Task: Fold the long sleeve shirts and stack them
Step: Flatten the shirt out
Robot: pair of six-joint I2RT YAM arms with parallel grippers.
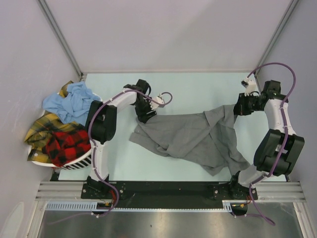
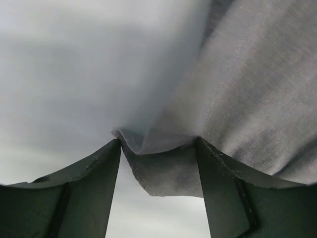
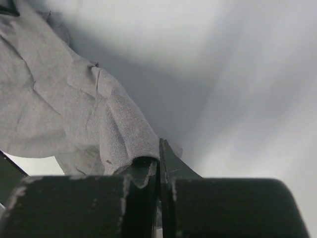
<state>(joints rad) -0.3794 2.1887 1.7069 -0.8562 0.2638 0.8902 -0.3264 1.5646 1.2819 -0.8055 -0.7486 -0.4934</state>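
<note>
A mid-grey long sleeve shirt [image 1: 190, 136] lies crumpled across the middle of the table. My right gripper [image 1: 238, 108] is shut on its upper right part; in the right wrist view the cloth [image 3: 74, 109] bunches over the closed right gripper [image 3: 159, 148]. My left gripper [image 1: 145, 116] stands open at the shirt's upper left corner. In the left wrist view a grey corner flap [image 2: 168, 168] hangs between the wide-apart fingers of the left gripper [image 2: 158, 141], not pinched. More shirts sit piled at the left: light blue [image 1: 69, 101], yellow plaid [image 1: 42, 128], red-and-black plaid [image 1: 67, 144].
A white slotted basket [image 1: 79, 162] holds the pile of shirts at the table's left edge, close to the left arm's base. Grey walls enclose the table on three sides. A metal rail runs along the near edge.
</note>
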